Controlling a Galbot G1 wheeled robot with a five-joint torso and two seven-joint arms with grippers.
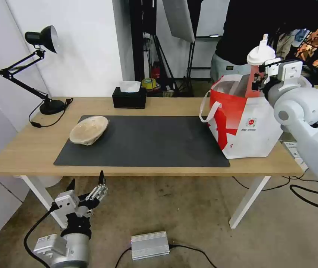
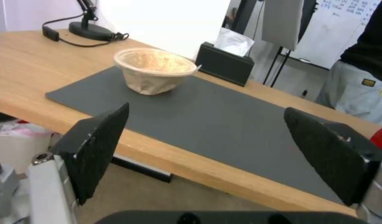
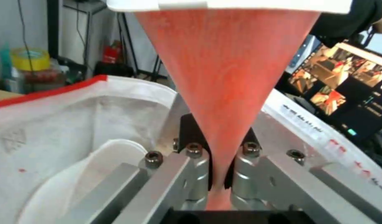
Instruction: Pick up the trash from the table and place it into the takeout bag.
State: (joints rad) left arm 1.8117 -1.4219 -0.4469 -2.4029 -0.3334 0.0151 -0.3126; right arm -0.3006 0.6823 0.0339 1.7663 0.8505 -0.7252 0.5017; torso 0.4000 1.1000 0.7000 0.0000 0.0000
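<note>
Gripping the red paper cup with the white domed lid (image 1: 257,76) between pinched jaws, the right gripper (image 1: 260,80) holds it at the upper right of the frame, directly above the open mouth of the large white takeout bag with the red side panel (image 1: 254,132). Inside that bag, against the lining, lies the large round white bowl (image 3: 87,174). On the long light-wood counter (image 1: 32,149), the shallow beige bowl (image 1: 88,130) rests tilted at the left end of the dark grey mat (image 1: 147,143). Low at the lower left, below the counter edge, the left gripper (image 1: 87,183) hangs with jaws spread and nothing between them.
</note>
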